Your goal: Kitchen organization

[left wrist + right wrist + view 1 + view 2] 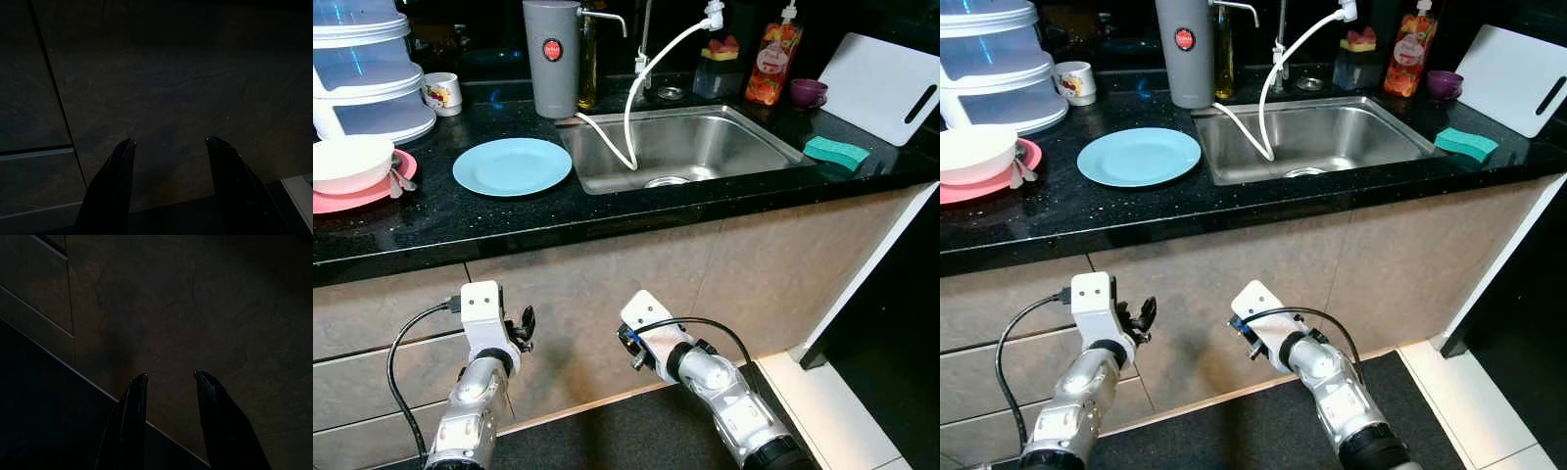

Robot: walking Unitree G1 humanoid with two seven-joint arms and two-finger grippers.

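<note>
Blue plate (512, 165), round and glossy, lies flat on the speckled black surface (607, 211) just beside the steel sink (690, 147), so approach its rim low; left pincer (168, 142) hangs spread and empty facing cabinet panels; right pincer (168, 376) likewise spread.

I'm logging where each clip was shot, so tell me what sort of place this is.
A home kitchen, most likely. A steel sink is set into a black counter, a blue plate lies beside it, and a green sponge and white cutting board sit to the right.
</note>
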